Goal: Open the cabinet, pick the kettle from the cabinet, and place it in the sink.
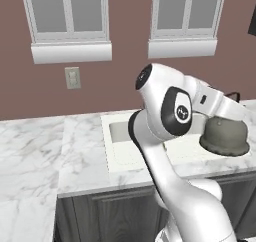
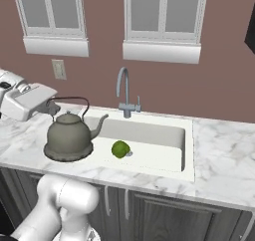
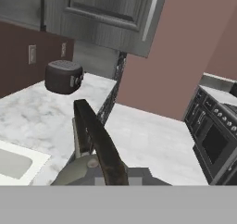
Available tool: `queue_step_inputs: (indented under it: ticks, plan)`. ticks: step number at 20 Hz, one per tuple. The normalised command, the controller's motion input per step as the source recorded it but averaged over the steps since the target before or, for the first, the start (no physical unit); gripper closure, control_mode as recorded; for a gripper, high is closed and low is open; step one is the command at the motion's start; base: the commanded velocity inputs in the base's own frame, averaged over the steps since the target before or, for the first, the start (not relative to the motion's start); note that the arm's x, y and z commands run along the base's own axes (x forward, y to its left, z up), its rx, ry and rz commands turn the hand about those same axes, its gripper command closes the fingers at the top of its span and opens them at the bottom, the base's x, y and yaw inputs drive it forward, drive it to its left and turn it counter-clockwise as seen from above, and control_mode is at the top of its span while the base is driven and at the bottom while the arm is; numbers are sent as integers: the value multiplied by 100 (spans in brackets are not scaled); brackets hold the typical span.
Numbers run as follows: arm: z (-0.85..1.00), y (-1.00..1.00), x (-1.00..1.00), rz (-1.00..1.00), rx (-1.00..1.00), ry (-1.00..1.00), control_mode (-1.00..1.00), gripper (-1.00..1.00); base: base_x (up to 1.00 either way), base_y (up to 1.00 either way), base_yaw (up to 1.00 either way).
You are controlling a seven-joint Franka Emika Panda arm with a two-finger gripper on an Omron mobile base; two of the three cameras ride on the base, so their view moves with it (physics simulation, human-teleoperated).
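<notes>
You have the kettle (image 2: 68, 138) out of the cabinet (image 3: 109, 17), jaws gripping its handle, just beside the sink (image 2: 188, 150); only lowering it in remains.

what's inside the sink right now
A small green round fruit, maybe a lime, lies on the white floor of the sink, near the middle. The kettle, held by its handle, hangs over the sink's left rim and hides the basin's left corner.

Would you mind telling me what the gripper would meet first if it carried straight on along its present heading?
Probably the kettle handle, right in front of it; beyond that, bare marble counter, though depth is uncertain.
</notes>
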Motion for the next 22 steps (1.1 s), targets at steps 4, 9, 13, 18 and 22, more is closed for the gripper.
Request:
queue_step_inputs:
  ticks: [4, 9, 13, 18, 22]
  plan:
    - [-12, -20, 2, -5, 1, -2, -100, 100, 0, 0, 0]
    - [-13, -16, 11, 0, 0, -10, -100, 100, 0, 0, 0]
    - [-9, -12, 28, 0, 0, -2, -100, 100, 0, 0, 0]
    - [-7, -9, 38, 0, 0, 2, -100, 100, 0, 0, 0]
    - [-4, -8, 39, -3, 0, 8, -100, 100, 0, 0, 0]
